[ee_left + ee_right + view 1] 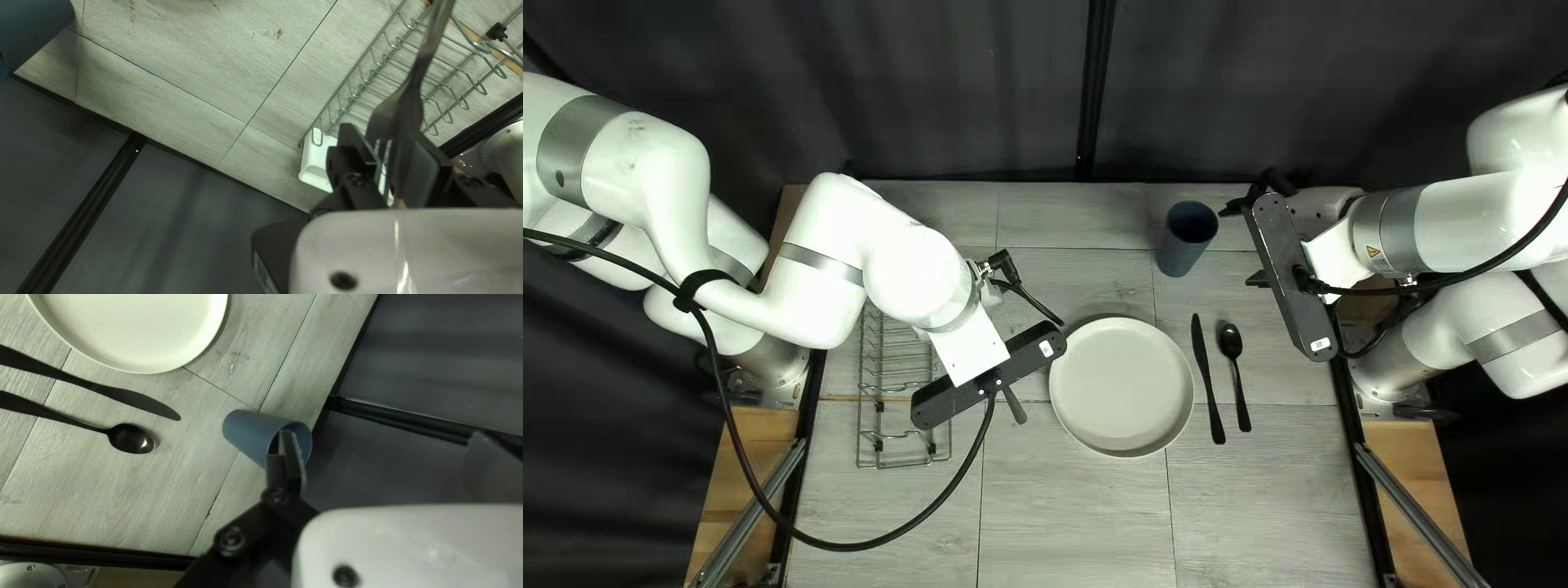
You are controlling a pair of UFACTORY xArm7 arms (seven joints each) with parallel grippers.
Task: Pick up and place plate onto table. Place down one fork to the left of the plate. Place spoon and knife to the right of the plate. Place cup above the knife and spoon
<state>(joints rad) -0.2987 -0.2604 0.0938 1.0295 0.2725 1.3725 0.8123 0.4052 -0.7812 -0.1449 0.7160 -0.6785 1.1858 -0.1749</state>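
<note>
My left gripper [991, 376] is holding a slim metal fork [417, 81], its head pinched between the two fingers, its handle end showing just left of the plate, toward the table's near edge. My right gripper [1241, 243] is spreading its fingers wide near the far right corner, beside an upright blue-grey tapered cup [1179, 259]. The cup is standing near the far edge, beyond the tips of a black table knife [1208, 376] and a black spoon [1237, 376]. These are lying side by side, knife nearer the plate, between it and the right edge. The round cream plate [1122, 387] is resting right of the table's middle. By the left edge, a silver wire rack [904, 466] is sitting, with a white container [316, 163] at its far end.
</note>
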